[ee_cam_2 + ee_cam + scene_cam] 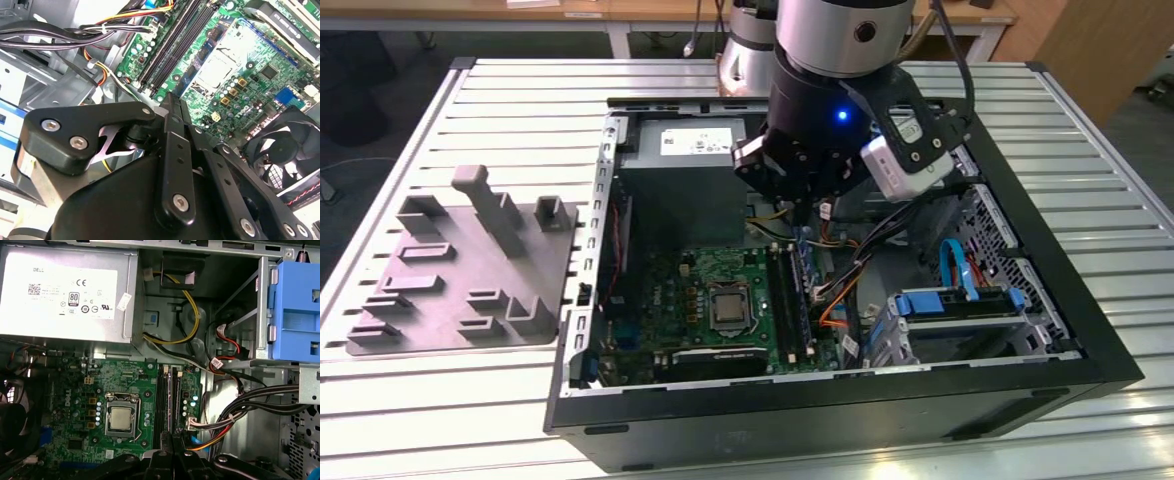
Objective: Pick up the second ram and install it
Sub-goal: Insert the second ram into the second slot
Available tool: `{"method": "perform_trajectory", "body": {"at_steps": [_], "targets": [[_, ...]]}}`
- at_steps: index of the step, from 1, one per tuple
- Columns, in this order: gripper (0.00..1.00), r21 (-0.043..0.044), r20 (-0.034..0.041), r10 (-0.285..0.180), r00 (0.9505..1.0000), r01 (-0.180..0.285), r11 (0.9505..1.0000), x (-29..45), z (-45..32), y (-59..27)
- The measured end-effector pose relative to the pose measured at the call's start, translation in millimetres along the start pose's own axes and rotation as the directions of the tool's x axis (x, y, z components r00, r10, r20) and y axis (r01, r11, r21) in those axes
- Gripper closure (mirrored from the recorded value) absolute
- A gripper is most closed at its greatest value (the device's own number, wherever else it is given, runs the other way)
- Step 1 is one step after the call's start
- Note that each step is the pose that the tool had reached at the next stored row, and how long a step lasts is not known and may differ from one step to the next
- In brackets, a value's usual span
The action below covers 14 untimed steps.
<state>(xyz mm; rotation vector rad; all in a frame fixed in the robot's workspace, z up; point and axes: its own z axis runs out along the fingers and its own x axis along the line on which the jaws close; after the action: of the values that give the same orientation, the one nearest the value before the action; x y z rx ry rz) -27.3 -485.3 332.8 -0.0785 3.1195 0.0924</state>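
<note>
Exterior view: off-arm, high, tilted down onto open PC case [827, 400] on slatted table [440, 400]; mid-range.
First wrist view: near, approx. straight down at motherboard [125, 380].
Second wrist view: v. close, oblique, looks past gripper [169, 100].
All 3 share motherboard w/ RAM slots [161, 405].

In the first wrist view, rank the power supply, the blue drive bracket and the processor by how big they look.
Largest: power supply.
Next: blue drive bracket, partly cut off by the picture's edge.
Smallest: processor.
</note>
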Motion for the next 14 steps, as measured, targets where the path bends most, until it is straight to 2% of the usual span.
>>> {"method": "perform_trajectory", "body": {"at_steps": [8,14], "targets": [[0.88,-0.0001,0.0001,0.000,1.0000,0.000,1.0000,0.0,3.0,-0.2],[0.88,-0.0003,0.0001,0.000,1.0000,0.000,1.0000,0.2,9.8,-0.6]]}}
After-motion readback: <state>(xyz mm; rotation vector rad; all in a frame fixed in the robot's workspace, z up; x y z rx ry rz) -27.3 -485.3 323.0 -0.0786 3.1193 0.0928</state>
